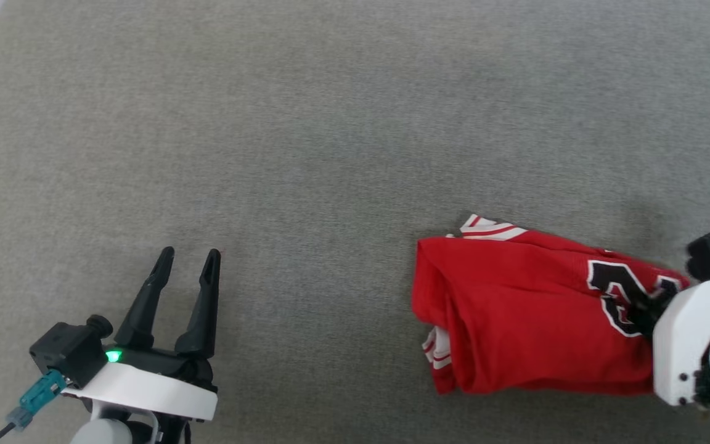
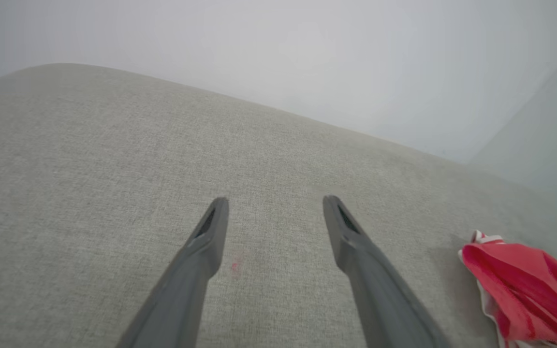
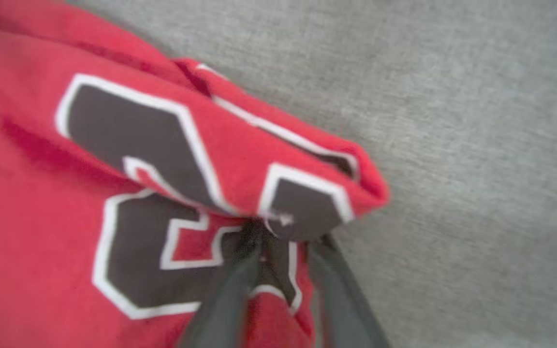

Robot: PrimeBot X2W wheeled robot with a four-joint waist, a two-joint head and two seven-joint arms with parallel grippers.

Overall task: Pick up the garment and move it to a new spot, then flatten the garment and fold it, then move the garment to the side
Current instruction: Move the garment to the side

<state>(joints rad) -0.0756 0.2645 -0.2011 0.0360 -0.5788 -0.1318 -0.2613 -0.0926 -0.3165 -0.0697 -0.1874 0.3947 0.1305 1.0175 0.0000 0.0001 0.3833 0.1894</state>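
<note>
**Inspector:** Nearest items first. Status of the fingers?

**Operator:** The left gripper (image 1: 190, 251) hangs over the grey surface (image 1: 330, 123), jaws wide apart and empty. The right gripper (image 3: 285, 241) has its fingers about half apart, with the tips tucked under a raised fold (image 3: 307, 193) by the "23" print (image 3: 128, 145). I cannot tell whether they pinch it.

**Inspector:** Location of the garment?

**Operator:** The garment (image 1: 515, 314) lies folded to the robot's right, well apart from the left gripper. There is open surface beyond it.

**Inspector:** Judgement: the fold looks done, so the step in hand is moving it aside. Bite through all layers before pulling. Carry it low and level so the bundle doesn't open. Keep the left arm clear.
</note>
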